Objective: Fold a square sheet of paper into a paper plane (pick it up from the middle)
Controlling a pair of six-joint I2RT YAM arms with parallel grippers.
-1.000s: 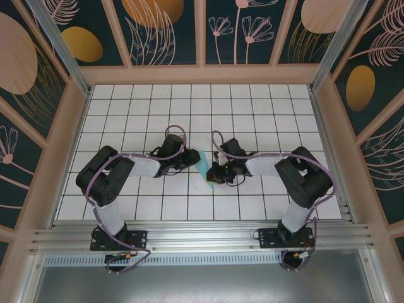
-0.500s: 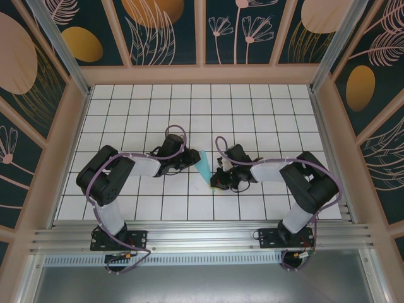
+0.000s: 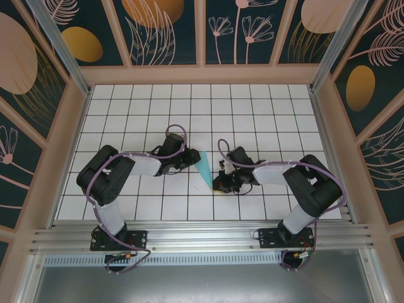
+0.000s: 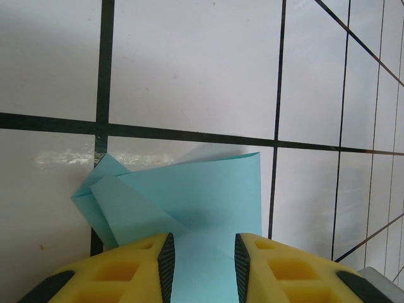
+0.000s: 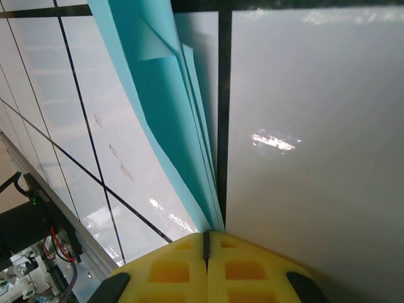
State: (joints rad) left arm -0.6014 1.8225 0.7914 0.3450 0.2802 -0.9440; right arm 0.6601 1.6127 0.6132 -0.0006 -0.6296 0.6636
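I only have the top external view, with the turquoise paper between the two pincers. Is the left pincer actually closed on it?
Observer: No. In the left wrist view, the left pincer has its fingers apart, and the paper spans the gap.
Operator: And the right?
Observer: The right pincer is shut, fingers touching. The paper's narrow end runs down to their seam; I cannot tell whether it is pinched.
Operator: A single layer there?
Observer: No, several stacked edges show.
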